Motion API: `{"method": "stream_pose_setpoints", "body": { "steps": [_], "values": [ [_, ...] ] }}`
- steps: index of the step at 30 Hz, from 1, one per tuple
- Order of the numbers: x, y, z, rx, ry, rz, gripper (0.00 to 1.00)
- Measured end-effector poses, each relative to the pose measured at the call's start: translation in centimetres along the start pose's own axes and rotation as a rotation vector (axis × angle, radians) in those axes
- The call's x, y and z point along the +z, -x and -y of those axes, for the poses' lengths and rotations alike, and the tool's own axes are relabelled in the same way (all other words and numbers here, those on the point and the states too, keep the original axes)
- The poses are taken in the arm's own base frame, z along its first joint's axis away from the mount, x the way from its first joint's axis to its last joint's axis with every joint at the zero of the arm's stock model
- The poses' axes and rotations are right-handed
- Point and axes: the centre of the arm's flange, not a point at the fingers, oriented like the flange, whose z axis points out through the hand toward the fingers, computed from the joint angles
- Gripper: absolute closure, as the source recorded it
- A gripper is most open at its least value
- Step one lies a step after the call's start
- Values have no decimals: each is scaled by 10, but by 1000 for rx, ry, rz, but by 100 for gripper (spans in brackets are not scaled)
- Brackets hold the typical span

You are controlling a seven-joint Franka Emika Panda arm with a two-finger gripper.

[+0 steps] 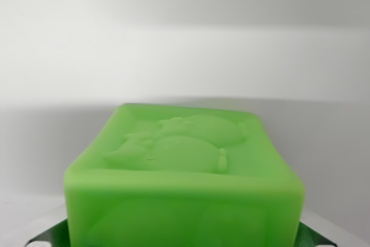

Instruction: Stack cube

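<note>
Green cube fills the lower centre of the frame.
The cube (185, 172) shows a raised animal figure on top; dark green tips flank its bottom corners, and the jaws are closed on it.

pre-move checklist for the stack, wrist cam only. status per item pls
1. Green cube in view, close to camera: ok.
2. Embossed top face unobstructed: ok.
3. Cube roughly centred in frame, bottom edge cropped: ok.
4. End effector state: closed on the cube; fingers are the dark green shapes at the lower corners.
5. Cube held or resting: held.
6. Second cube to stack with: not ok; none visible, only a pale surface behind.
</note>
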Motion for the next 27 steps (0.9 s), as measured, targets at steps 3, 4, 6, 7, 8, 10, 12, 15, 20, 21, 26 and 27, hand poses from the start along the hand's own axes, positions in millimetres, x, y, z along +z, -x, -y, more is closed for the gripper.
{"method": "stream_pose_setpoints", "body": {
  "steps": [3,4,6,7,8,10,12,15,20,21,26,27],
  "values": [
    [-1,0,0,0,0,0,100],
    [-2,0,0,0,-1,-1,100],
    [-3,0,0,0,-1,-1,100],
    [-4,0,0,0,-2,-1,100],
    [-5,0,0,0,-2,-1,100],
    [-8,-1,1,0,-3,-2,100],
    [-10,-1,1,0,-3,-2,100],
    [-13,-1,0,0,-3,-1,100],
    [-22,-1,0,1,-4,-2,100],
    [-23,-1,1,1,-4,-2,100],
    [-32,-1,0,1,-4,-1,100],
    [-34,-1,0,1,-4,-1,100]
  ]
}}
